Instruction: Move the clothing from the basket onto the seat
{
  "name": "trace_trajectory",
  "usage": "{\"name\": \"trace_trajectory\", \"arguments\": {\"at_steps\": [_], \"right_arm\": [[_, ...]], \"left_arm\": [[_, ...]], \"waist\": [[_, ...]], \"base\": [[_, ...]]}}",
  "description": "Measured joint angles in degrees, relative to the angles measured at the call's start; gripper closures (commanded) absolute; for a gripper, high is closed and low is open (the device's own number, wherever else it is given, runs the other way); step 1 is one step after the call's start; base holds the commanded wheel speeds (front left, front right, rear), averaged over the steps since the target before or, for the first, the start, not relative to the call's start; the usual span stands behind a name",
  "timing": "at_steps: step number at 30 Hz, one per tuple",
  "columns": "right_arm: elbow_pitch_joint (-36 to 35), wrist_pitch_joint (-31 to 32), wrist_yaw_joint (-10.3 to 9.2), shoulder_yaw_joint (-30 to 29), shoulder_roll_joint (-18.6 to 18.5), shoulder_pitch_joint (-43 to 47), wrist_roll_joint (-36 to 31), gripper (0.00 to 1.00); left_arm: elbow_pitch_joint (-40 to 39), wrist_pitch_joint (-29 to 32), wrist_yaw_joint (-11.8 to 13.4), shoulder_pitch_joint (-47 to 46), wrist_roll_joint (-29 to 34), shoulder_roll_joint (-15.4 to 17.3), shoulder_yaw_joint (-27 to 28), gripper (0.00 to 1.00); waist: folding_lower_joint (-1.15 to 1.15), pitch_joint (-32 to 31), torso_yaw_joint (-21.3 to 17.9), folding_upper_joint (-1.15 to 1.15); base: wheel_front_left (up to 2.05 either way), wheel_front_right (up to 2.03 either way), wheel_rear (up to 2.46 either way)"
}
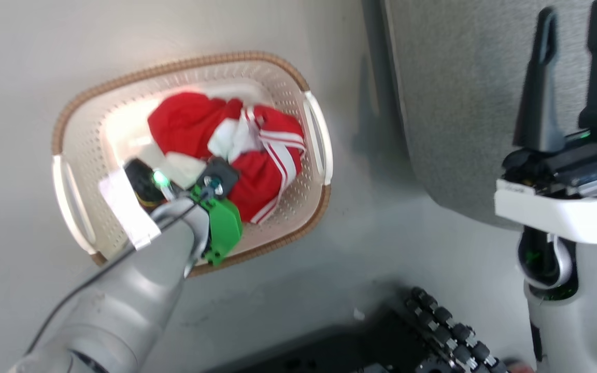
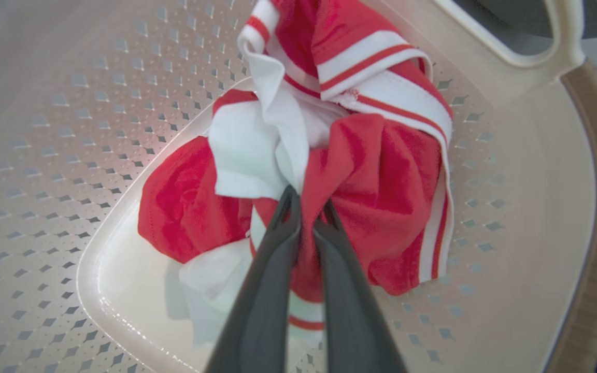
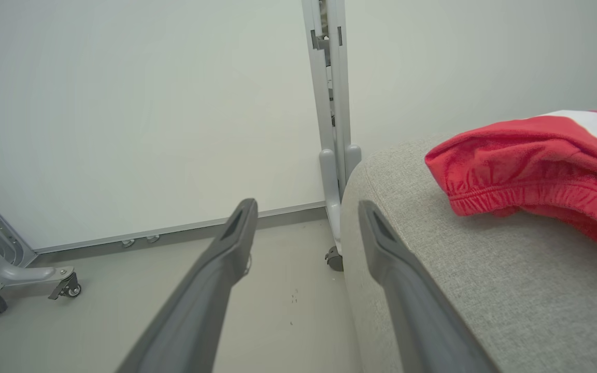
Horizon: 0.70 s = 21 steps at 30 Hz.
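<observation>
Now the left hand (image 2: 306, 204) is clamped on a central fold of the clothing (image 2: 381, 176), which is probably soft, light and saggy. The right hand (image 3: 306, 220) has its fingers apart, empty.

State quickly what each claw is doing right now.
Left claw: shut on the red sports garment in the basket.
Right claw: open, empty.

We seem to be in a lab or test room with home props: beside the seat (image 3: 459, 269) stand plain white partition panels (image 3: 122, 103) on grey castor feet (image 3: 65, 285), over a bare grey floor (image 3: 283, 290); a laundry basket (image 1: 184, 65) sits near the seat.
</observation>
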Motion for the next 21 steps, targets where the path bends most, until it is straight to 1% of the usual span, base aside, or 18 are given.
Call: {"name": "trace_trajectory", "arguments": {"at_steps": [2,5,11,16,21], "right_arm": [[1.19,0.0,0.0,0.62,0.0,1.34,-0.04,0.0],[2.87,-0.01,0.0,1.97,0.02,3.6,-0.43,0.0],[6.3,0.0,0.0,3.76,0.04,7.66,-0.92,0.0],[9.12,0.0,0.0,5.23,0.04,11.85,-1.44,0.0],[11.52,0.0,0.0,6.7,-0.64,16.47,-1.89,0.0]], "left_arm": [[-1.35,-0.11,0.02,2.52,-0.45,-0.07,0.46,1.0],[-5.89,-0.18,0.87,6.25,-1.67,-0.1,2.24,1.0],[-15.35,-0.24,3.81,14.73,-3.25,1.29,7.19,1.0],[-24.5,-0.25,6.36,21.11,-2.72,2.42,11.31,1.0],[-32.48,-0.25,7.97,27.35,-1.85,3.12,14.92,1.0]], "waist": [[0.0,-2.67,0.34,0.0],[0.0,-7.16,0.84,0.0],[0.0,-16.64,1.63,0.0],[0.0,-24.83,2.23,0.0],[-0.01,-32.76,2.8,0.0]], "base": [[0.0,0.0,0.0],[0.0,0.0,0.0],[0.0,0.0,0.0],[0.0,0.0,0.0],[0.0,0.0,0.0]]}}
